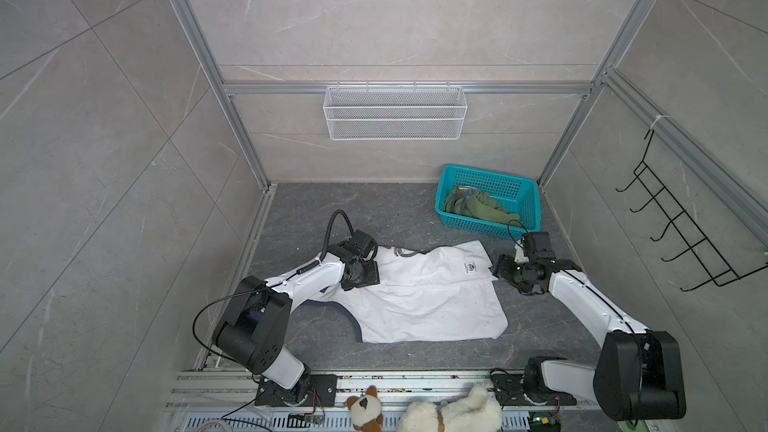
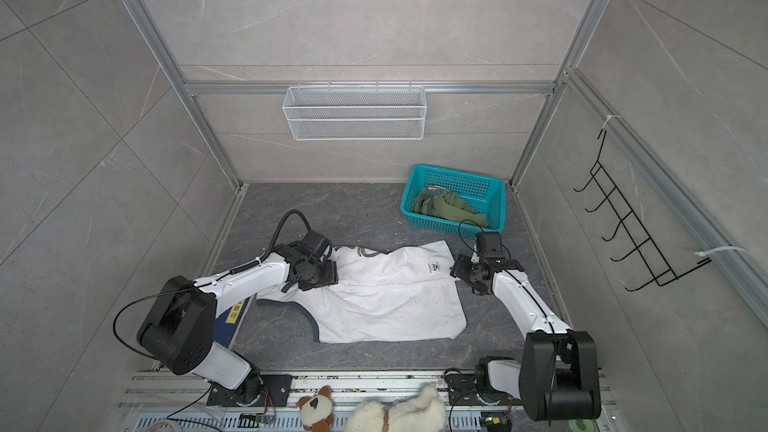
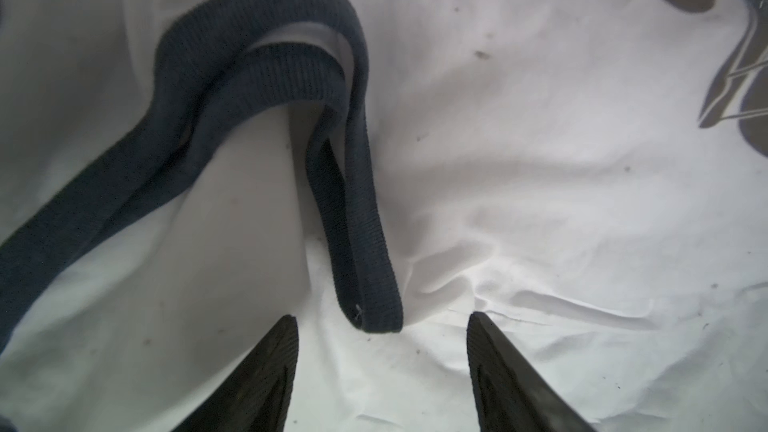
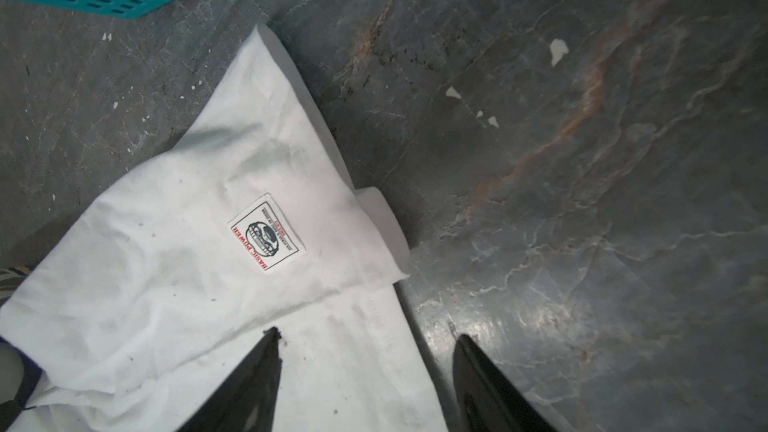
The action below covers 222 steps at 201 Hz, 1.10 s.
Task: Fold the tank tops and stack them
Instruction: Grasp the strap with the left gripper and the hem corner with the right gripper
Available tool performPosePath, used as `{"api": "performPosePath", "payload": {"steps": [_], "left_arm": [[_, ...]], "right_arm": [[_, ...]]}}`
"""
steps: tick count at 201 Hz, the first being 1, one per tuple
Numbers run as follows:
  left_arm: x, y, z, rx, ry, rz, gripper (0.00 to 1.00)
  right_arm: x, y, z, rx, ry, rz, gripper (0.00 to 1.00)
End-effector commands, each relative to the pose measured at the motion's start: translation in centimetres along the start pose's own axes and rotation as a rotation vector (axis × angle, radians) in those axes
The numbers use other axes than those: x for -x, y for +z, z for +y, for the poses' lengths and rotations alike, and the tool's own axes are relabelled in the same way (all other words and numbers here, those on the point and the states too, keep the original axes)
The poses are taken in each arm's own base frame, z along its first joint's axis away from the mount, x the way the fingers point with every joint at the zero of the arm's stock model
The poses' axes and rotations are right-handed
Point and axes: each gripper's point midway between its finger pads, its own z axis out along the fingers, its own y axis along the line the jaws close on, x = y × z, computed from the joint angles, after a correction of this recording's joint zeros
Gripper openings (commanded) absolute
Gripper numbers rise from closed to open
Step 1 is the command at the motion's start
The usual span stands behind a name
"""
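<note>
Bench [image 1: 332, 214]: dark grey, marble-patterned surface; it carries the cloth and the basket.
White tank top [image 1: 415, 297]: lies spread across the middle of the bench between the two arms. Its straps are toward the left arm and its hem toward the right arm. The far part is folded over onto the rest.
Navy trim [image 3: 357, 201]: a ribbed strap loop, bunched and doubled over on the white cloth. Its end lies just ahead of the left gripper's fingertips.
Sewn label [image 4: 268, 233]: small white patch with red lettering, on the folded-over layer near the hem corner.
Round dark print [image 1: 401, 252]: at the far edge of the white tank top, partly hidden.
Olive tank top [image 1: 478, 205]: crumpled inside the teal basket.
Teal basket [image 1: 494, 184]: at the far right of the bench, near the white tank top's far hem corner but apart from it.
Left gripper [image 3: 382, 320]: fingers spread, nothing between them, pointing down over the strap end of the white tank top.
Right gripper [image 4: 366, 333]: fingers spread, nothing held. One finger is over the hem edge, the other over bare bench. It does not touch the cloth.
Wire mesh basket [image 1: 395, 112]: white, hung on the back wall rail.
Hook rack [image 1: 685, 234]: black wire, on the right wall.
Plush toys [image 1: 453, 413]: one white and one brown and white [image 1: 365, 409], at the near edge between the arm bases.
</note>
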Motion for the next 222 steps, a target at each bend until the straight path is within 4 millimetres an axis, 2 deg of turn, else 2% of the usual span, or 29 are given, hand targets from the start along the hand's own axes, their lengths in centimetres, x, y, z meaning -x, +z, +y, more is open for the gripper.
{"api": "performPosePath", "payload": {"steps": [1, 30, 96, 123, 156, 201, 222], "left_arm": [[0.1, 0.9, -1.1, -0.06, -0.023, 0.002, 0.62], [0.2, 1.7, -1.2, -0.056, -0.021, 0.006, 0.51], [0.0, 2.5, -0.7, -0.03, -0.007, 0.013, 0.35], [0.0, 2.8, -0.8, -0.038, -0.007, 0.015, 0.27], [0.4, 2.4, -1.1, -0.048, 0.001, 0.003, 0.19], [1.1, 1.0, -1.3, -0.068, 0.007, -0.056, 0.09], [1.4, 0.2, -1.5, -0.091, 0.01, -0.085, 0.04]], "right_arm": [[0.2, 1.4, 0.1, 0.061, 0.064, 0.014, 0.65], [0.1, 2.2, -0.3, 0.059, 0.08, 0.022, 0.63], [-1.0, 4.1, -1.6, 0.019, 0.109, 0.062, 0.61], [-1.1, 5.0, -1.2, 0.049, 0.115, 0.077, 0.59], [-0.5, 5.4, -0.7, 0.073, 0.117, 0.073, 0.49], [0.2, 5.0, -0.8, 0.055, 0.102, 0.041, 0.26], [0.4, 4.6, 0.0, 0.082, 0.088, 0.032, 0.18]]}}
